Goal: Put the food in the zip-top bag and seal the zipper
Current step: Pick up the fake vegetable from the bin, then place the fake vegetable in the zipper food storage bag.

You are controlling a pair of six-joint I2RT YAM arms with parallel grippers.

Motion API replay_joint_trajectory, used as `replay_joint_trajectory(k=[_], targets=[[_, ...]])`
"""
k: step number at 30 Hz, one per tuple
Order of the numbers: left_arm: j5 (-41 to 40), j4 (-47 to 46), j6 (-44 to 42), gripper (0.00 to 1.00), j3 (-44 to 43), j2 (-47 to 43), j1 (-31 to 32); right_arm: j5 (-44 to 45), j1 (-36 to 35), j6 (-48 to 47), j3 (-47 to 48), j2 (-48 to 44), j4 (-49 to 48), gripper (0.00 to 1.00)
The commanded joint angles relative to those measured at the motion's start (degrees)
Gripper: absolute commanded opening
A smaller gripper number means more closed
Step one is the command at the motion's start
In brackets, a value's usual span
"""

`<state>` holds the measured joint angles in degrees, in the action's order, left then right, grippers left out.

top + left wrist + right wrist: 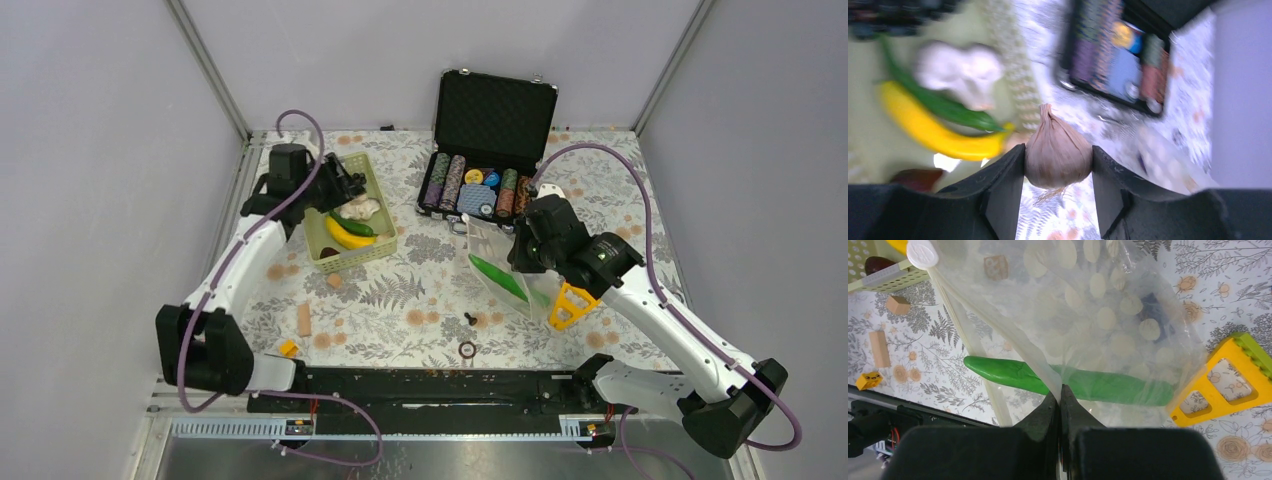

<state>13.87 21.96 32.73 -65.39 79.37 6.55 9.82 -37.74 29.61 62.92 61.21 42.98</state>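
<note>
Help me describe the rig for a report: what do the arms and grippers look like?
The left arm and right arm have white links between bulky black joints. A purple cable loops loose along each. The left gripper and right gripper carry matte black, wedge-shaped fingers. No markings are visible.

No word, number or brand can be read in any view. The chips (pixel 470 185) in the black case (pixel 495 110) are too small to make out. Behind the zip-top bag (pixel 1098 315) a wooden cube (pixel 996 267) bears a blurred mark; left of the bag, a small yellow block (pixel 868 380) shows face-like dark marks
</note>
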Motion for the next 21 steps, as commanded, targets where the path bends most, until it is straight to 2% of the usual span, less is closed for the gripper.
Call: replay_joint_trajectory(k=[1, 5, 10, 16, 21], targets=[[12.3, -8.5, -4.1, 0.08, -0.1, -7.5, 12.2, -3.4, 0.3, 1.8, 1.8, -0.6, -1.6, 0.0], [18.3, -16.2, -4.5, 0.09, 1.0, -12.1, 23.4, -5.3, 0.3, 5.0, 2.8, -0.8, -1.7, 0.0], [19.1, -24.8, -2.8, 0.09, 4.2, -15.4, 33.3, -8.7, 0.3, 8.2, 3.9, -1.7, -3.0, 0.0], [13.2, -30.5, -1.5, 0.11, 8.6, -17.1, 40.9, -16.7, 0.3, 12.2, 2.0, -4.1, -8.0, 0.0], [5.5, -26.9, -3.1, 0.13, 8.1, -15.6, 44.4, -18.2, 0.3, 14.2, 0.6, -5.1, -9.7, 0.0]])
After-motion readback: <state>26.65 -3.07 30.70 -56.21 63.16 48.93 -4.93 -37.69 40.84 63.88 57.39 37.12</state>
